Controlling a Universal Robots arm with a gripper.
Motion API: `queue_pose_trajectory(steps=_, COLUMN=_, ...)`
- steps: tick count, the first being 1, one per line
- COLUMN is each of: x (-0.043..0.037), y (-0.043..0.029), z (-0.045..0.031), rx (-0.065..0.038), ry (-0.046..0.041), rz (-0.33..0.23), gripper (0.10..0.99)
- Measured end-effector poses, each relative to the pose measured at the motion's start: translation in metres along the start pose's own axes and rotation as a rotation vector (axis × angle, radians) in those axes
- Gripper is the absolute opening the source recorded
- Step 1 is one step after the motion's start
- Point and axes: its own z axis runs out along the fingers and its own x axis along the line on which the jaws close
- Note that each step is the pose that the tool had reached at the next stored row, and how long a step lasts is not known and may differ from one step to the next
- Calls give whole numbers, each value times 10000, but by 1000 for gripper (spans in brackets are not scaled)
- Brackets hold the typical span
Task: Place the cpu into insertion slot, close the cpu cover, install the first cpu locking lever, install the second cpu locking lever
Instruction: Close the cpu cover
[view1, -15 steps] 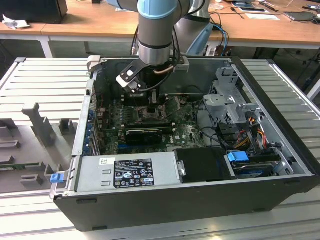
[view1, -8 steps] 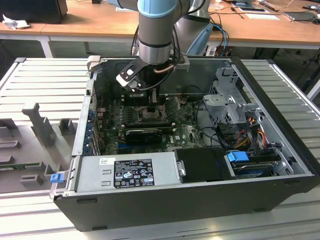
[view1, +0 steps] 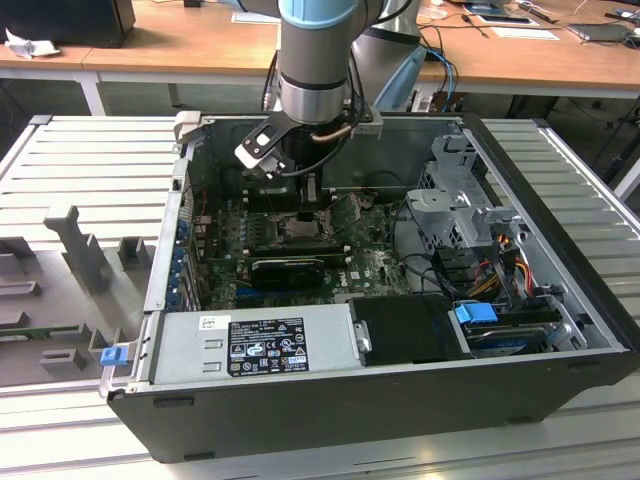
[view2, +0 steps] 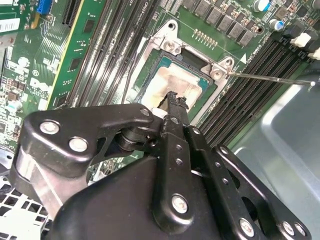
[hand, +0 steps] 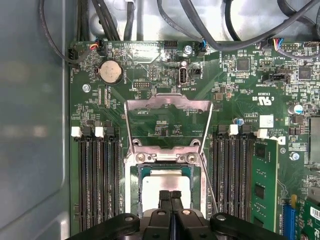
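The gripper (hand: 170, 196), fingers pressed together, is pointing down onto the cpu (hand: 152, 186), which is lying in the insertion slot (hand: 133, 195); the cpu cover (hand: 167, 104) is standing open.

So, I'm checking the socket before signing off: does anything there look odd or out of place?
The cpu lies in the insertion slot, but its metal top looks blotchy and stained, not clean. The cpu cover is open, and a thin lever wire juts out sideways, unlatched.

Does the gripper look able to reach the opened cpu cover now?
Probably yes. The cpu cover is open with nothing over it, and the gripper hangs close by, above the cpu in the insertion slot.
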Motion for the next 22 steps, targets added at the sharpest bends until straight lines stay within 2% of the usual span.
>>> queue_pose_trajectory(steps=15, x=2, y=1, z=-110, rx=-1, ry=-1, rz=1, gripper=106)
queue_pose_trajectory(steps=18, x=2, y=1, z=-155, rx=-1, ry=-1, rz=1, gripper=106)
queue_pose_trajectory(steps=22, x=5, y=4, z=-157, rx=0, ry=-16, rz=0, gripper=106)
